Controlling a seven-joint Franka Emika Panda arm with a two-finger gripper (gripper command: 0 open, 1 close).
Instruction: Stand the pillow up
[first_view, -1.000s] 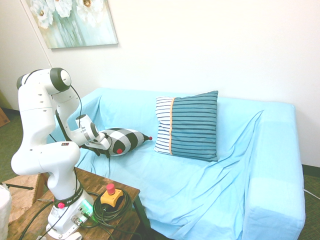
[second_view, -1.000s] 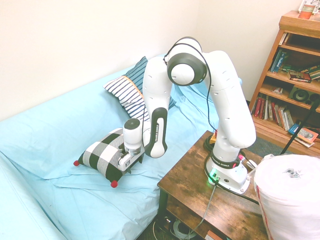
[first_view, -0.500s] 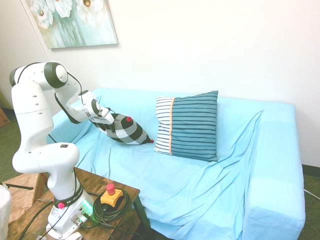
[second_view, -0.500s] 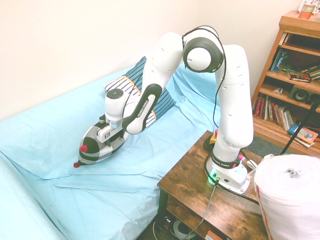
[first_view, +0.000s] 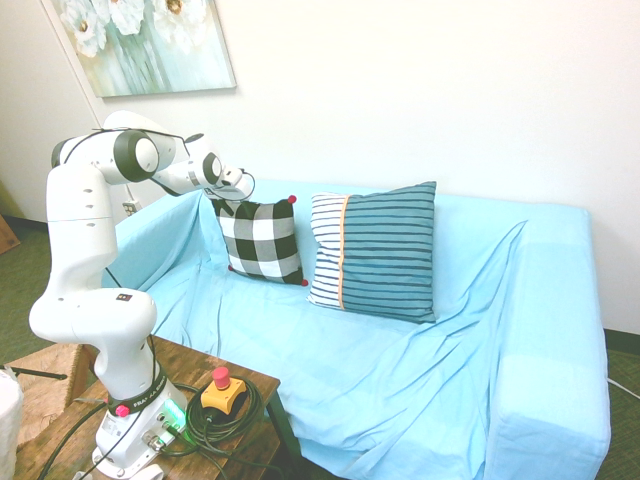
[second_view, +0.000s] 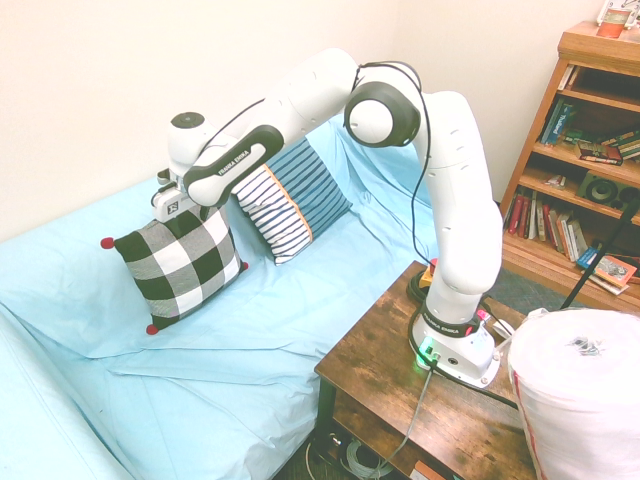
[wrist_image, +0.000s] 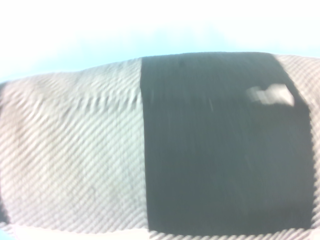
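The black-and-white checked pillow (first_view: 262, 240) stood upright on the light-blue sofa (first_view: 400, 390), leaning against its backrest beside the larger striped pillow (first_view: 385, 252). The end effector (second_view: 180, 218) was clamped on the checked pillow's top edge.

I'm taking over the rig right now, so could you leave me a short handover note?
Tool: closed on the top edge of the checked pillow, as far as the outside views show.
Pillow: upright on the sofa, near its backrest, beside the larger striped pillow, which also stands up.
Done: the checked pillow is up on its edge.
Left: it isn't released. I'd make sure it is settled against the backrest, then open the tool and back away gently. Whether it would stand by itself, I can't tell from here.
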